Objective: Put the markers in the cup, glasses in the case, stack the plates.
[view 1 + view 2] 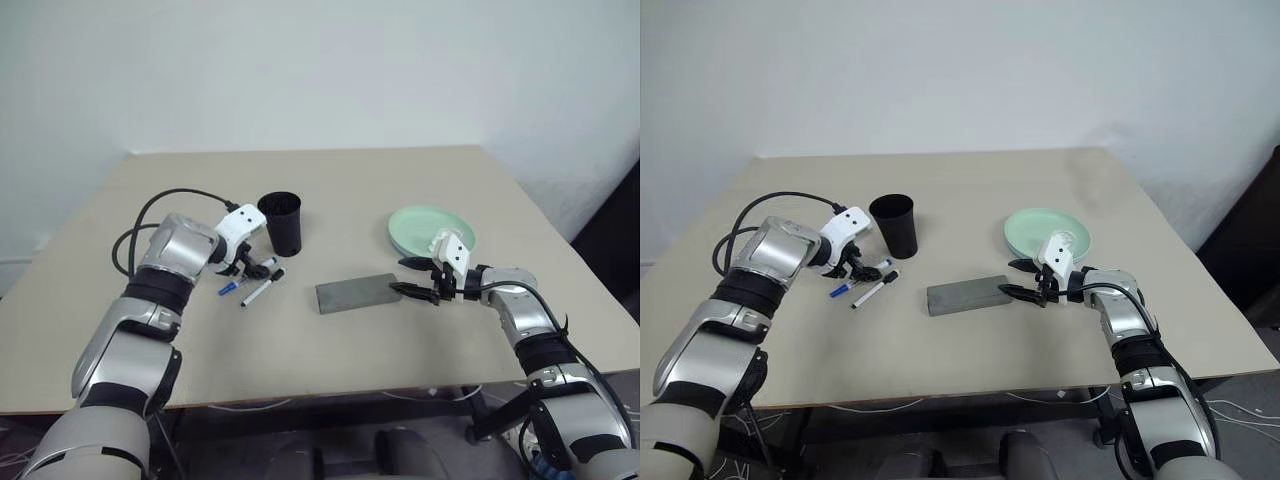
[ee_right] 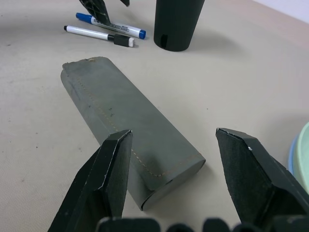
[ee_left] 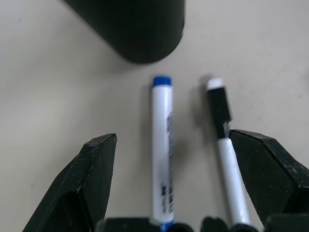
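Two markers lie side by side on the tan table, close by the black cup (image 1: 281, 222): a blue-capped one (image 3: 162, 145) and a black-capped one (image 3: 219, 106). My left gripper (image 1: 243, 268) hangs open just over them, pointing down, its fingers straddling the blue-capped marker. The grey case (image 1: 358, 292) lies shut at mid table. My right gripper (image 1: 402, 275) stands open at the case's right end, holding nothing. The mint green plate (image 1: 430, 230) rests behind that gripper, with a light blue plate's rim (image 2: 291, 162) showing under it. The glasses are out of view.
The table (image 1: 330, 180) stretches bare behind the cup and plates to a white wall. Its front edge runs just below both forearms. A black cable loops off my left wrist.
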You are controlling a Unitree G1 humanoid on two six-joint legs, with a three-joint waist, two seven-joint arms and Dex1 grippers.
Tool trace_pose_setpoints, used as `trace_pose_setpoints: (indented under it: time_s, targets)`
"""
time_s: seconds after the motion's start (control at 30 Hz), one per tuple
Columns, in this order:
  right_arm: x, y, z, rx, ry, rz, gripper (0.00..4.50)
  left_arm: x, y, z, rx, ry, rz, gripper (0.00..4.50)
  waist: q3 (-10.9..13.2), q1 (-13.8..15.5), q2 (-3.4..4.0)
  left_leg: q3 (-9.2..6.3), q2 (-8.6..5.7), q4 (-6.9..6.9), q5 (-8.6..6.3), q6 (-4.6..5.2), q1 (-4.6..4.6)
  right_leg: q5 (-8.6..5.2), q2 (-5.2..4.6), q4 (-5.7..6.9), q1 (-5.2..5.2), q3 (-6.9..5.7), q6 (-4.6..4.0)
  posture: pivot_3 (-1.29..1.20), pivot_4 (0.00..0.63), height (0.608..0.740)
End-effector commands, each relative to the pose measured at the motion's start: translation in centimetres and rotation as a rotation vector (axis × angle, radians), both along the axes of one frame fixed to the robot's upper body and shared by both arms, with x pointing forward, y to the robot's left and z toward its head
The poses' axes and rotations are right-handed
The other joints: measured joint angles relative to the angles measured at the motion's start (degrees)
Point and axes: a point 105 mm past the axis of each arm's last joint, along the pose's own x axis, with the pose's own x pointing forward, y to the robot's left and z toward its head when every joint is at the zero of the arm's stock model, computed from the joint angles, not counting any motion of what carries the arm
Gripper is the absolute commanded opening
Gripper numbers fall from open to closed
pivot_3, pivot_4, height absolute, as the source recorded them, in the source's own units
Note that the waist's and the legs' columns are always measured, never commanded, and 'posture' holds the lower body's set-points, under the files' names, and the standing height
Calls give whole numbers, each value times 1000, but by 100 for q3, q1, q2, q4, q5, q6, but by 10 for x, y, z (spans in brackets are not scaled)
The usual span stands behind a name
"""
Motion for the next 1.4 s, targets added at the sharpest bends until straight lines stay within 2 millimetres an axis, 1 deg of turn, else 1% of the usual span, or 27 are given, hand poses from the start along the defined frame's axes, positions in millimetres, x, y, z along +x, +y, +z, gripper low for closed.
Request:
trace_pose_setpoints:
  time_s: [0.03, 0.23, 0.53, 0.63, 0.93, 1.27, 1.37, 1.4]
  targets:
    - [4, 2, 17, 27, -58, -1, 2997, 7, -7, 16, -2, -44, -30, 3940, 0, -1, 0, 0, 0, 0, 0, 0, 0, 0, 1, 1, -1, 0, 0, 0, 0, 732]
    - [4, -1, 15, 28, -55, -9, 2997, 7, -10, 17, -14, -35, -43, 3940, 0, -10, 0, -1, 2, -1, 0, 0, 0, 0, 2, 3, -4, 0, 0, 0, 0, 732]
    - [4, -1, 16, 31, -59, -11, 2997, -2, -25, 9, -35, 23, -101, 3940, 0, -4, 0, -1, 0, 0, 0, 0, -3, 0, 1, 1, -3, 0, 0, 0, 0, 732]
    - [4, -1, 16, 30, -59, -11, 2997, -4, -27, 4, -26, 33, -110, 3940, 0, -5, -1, -1, 0, 0, 0, 0, -3, 0, 1, 2, -3, 1, 0, 0, 0, 732]
    - [4, -3, 17, 30, -60, -15, 2997, -7, -25, -14, 3, 66, -90, 3940, 0, -7, -1, -1, 0, 0, 1, 1, -1, 0, 2, 2, -3, 2, 0, 0, 0, 732]
    - [4, -4, 18, 25, -63, -17, 2997, -8, -25, -25, -5, 102, -63, 3940, 0, -7, -1, -1, 0, 0, 1, 1, 6, 0, 1, 3, 4, 2, 0, 0, 0, 732]
    - [4, -5, 18, 24, -63, -17, 2997, -8, -25, -27, -7, 107, -58, 3385, -1, -7, 0, -1, 0, 1, 1, 1, 10, 0, 1, 3, 9, 2, 0, 0, 0, 732]
    - [4, -5, 18, 23, -63, -17, 2997, -9, -25, -27, -8, 108, -58, 3097, -1, -2, 0, -1, 0, 2, 1, 1, 11, 0, 1, 3, 10, 2, 0, 0, 0, 732]
